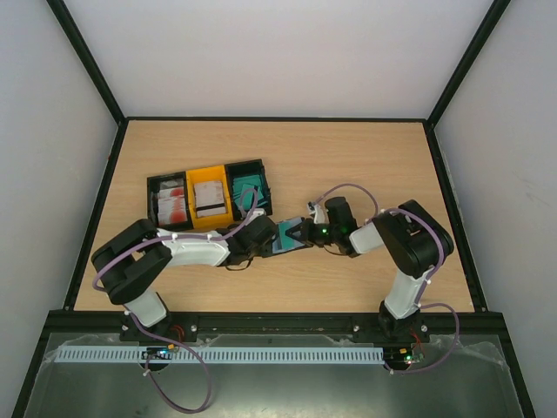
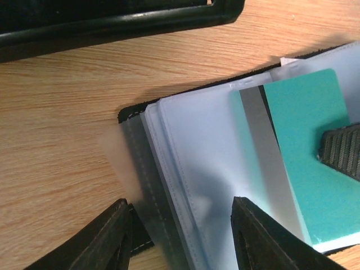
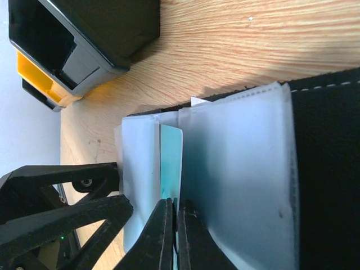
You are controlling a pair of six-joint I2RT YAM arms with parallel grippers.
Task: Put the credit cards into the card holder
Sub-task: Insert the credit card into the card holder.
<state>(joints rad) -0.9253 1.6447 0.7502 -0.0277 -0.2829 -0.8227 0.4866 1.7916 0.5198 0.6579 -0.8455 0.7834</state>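
The card holder [image 1: 290,238] lies open on the table [image 1: 365,165], toward 6 o'clock from the table's middle and between the two pincers. Its clear plastic sleeves are fanned out over the black cover.

The left gripper [image 2: 181,209] comes in from 9 o'clock. Its jaws stand apart and hold nothing, one finger on either side of the sleeves' loose edge. The right gripper [image 3: 175,205] reaches in from 3 o'clock with its jaws closed, pinching a teal card [image 2: 306,157]. This card has a silver stripe along one side and is partly inside a clear sleeve. In the right wrist view the card shows as a narrow teal strip between two sleeves.

Three bins sit in a row at 10 o'clock from the holder. A black bin [image 1: 169,202] holds red-and-white cards, a yellow bin [image 1: 209,197] holds white cards with a dark stripe, and another black bin [image 1: 249,187] holds teal cards.
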